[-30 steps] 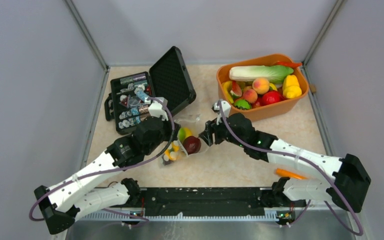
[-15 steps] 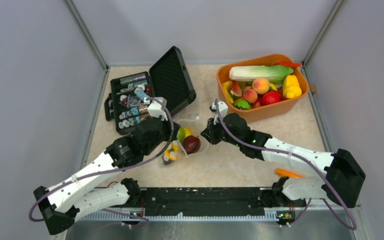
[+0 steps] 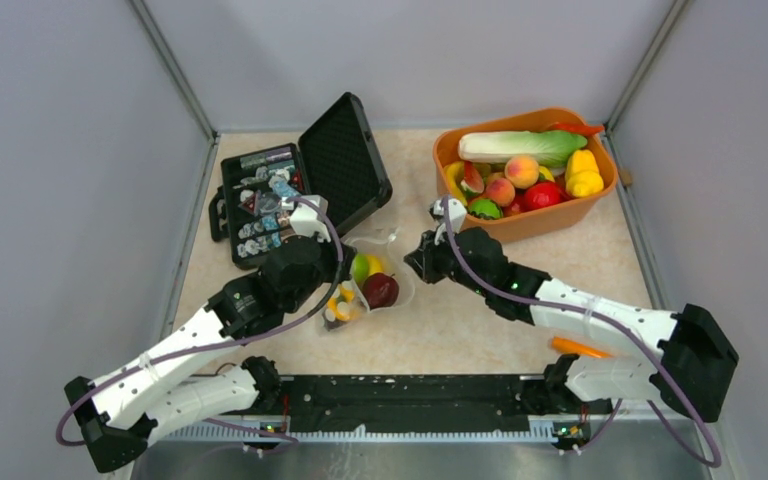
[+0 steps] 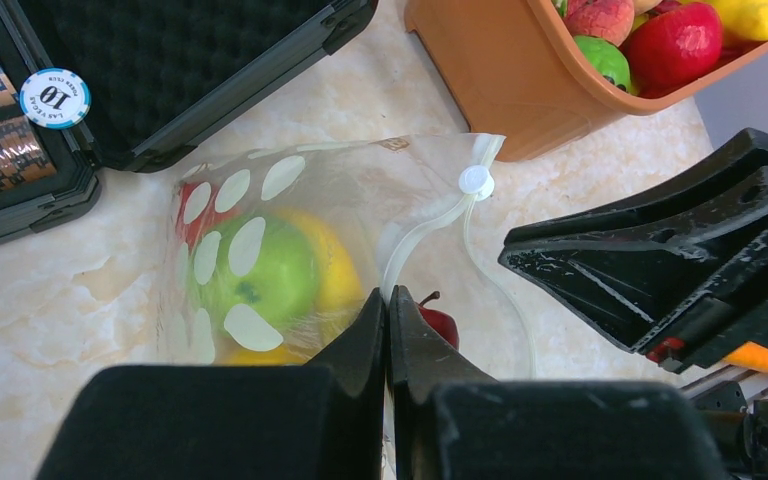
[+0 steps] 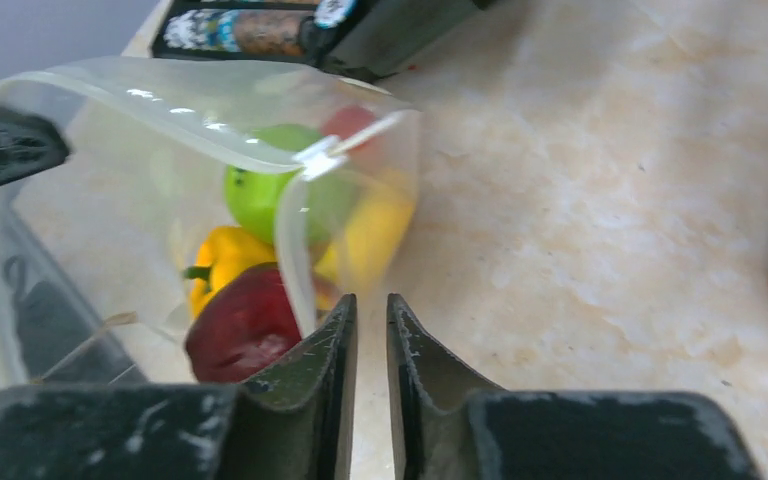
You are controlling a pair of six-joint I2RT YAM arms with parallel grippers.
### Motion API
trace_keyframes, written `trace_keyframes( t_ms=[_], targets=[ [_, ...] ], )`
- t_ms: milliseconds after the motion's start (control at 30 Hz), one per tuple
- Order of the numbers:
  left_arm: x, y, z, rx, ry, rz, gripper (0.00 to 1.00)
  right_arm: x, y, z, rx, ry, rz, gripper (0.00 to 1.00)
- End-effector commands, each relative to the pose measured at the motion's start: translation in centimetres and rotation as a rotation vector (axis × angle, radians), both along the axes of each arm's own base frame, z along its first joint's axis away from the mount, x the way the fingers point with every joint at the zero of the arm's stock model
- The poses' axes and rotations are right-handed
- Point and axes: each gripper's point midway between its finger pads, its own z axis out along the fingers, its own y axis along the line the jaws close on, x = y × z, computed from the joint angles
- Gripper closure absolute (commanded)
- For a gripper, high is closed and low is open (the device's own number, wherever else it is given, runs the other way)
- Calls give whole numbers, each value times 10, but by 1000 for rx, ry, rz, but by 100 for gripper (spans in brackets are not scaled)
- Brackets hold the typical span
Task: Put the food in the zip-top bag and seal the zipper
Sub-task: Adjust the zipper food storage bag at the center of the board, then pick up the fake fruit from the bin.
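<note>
The clear polka-dot zip-top bag (image 3: 367, 287) lies mid-table between my grippers and holds food: a green apple (image 3: 361, 267), a dark red fruit (image 3: 381, 290) and a yellow pepper (image 3: 343, 306). My left gripper (image 4: 388, 300) is shut on the bag's zipper strip (image 4: 425, 235), a little below its white slider (image 4: 476, 181). My right gripper (image 5: 370, 305) is at the bag's right side. Its jaws stand a narrow gap apart with only table between them. The bag's rim (image 5: 295, 260) passes just left of them. The mouth gapes open.
An orange tub (image 3: 560, 217) full of toy fruit and vegetables stands at the back right. An open black case (image 3: 345, 160) with small wrapped bits stands at the back left. An orange object (image 3: 580, 348) lies by the right arm's base.
My left gripper has kept hold of the bag's edge. My right gripper has shifted a little back and right at the bag's right edge.
</note>
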Motion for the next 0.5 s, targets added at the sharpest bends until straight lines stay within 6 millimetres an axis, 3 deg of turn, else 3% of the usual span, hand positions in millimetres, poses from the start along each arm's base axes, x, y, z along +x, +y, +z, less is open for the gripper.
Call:
trace_keyframes(
  t_ms=[0,100,133,267,467],
  targets=[
    [4,-1,12,-36,-36,15,100,11,-25,7,-4,-32,-148,81],
    [5,-2,12,-35,-35,14,100,23,-56,38,12,-145,-270,62],
    [5,-2,11,-37,-34,12,100,28,-69,47,9,-174,-319,60],
    [4,-4,10,-40,-29,6,100,51,-118,69,-13,-235,-478,56],
    [3,-4,10,-39,-26,2,100,92,-198,74,-75,-161,-685,56]
  ],
)
